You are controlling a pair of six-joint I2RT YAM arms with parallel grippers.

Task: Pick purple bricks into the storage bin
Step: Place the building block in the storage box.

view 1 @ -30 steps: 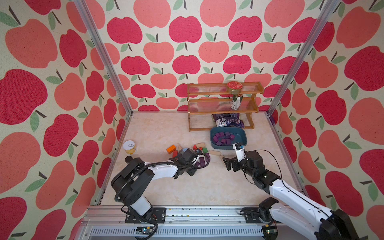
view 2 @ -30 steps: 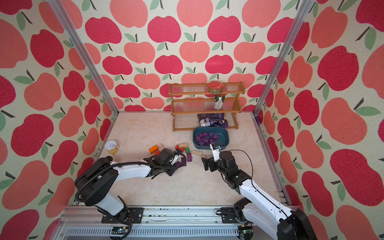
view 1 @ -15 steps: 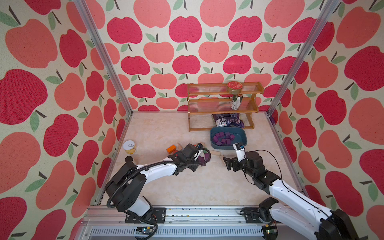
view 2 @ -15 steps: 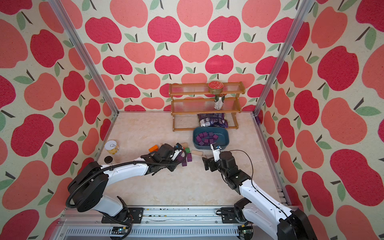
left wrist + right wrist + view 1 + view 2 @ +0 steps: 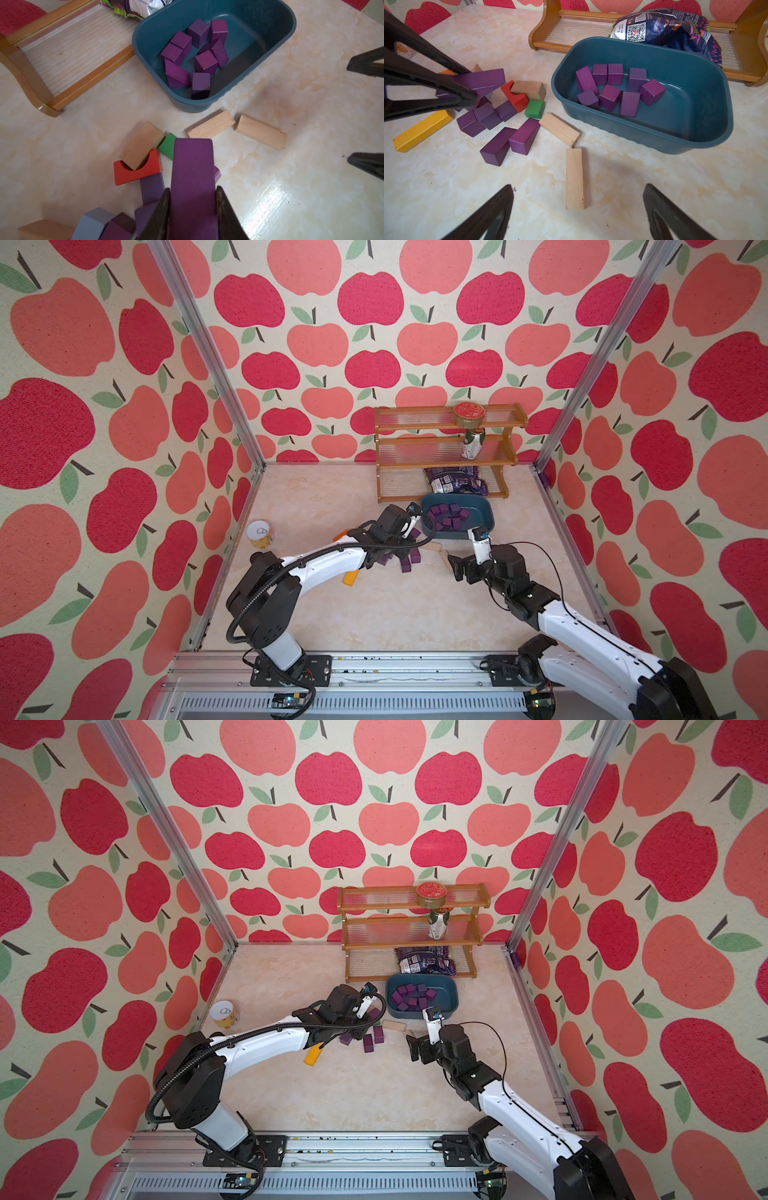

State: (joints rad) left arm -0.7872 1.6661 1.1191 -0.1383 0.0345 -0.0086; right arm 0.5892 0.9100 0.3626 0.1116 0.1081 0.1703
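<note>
Left edge of the worktop [image 5: 374, 614]: small yellow can [image 5: 259, 534], no part of this job.

Left hand [image 5: 192, 190]: clenched on a long purple brick [image 5: 193, 164], pinched across its narrow sides, free end pointing at the storage bin [image 5: 207, 104]. A second ago this hand sat low in the pile. Now the arm has stretched out toward the far right and the brick is clear of the heap. Pick done, carry under way. By the wrist view the brick is not yet over the rim, so I judge it needs a little more reach before letting go.

Middle of the worktop: leftover purple bricks [image 5: 497, 146], at least five, mixed with a red arch [image 5: 517, 99], a green block [image 5: 534, 109] and a yellow bar [image 5: 423, 131]. Two tan blocks [image 5: 560, 128] lie between pile and bin. They lie flat and should not catch.

The bin stands toward the far right, just in front of the rack [image 5: 449, 448] at the far edge. Inside are the binned bricks [image 5: 610, 97], eight by my count.

Right hand [image 5: 578, 187]: released, jaws wide, holding nothing, parked near the bin's near wall, same as a second ago. I would leave it there so the arms do not meet.
</note>
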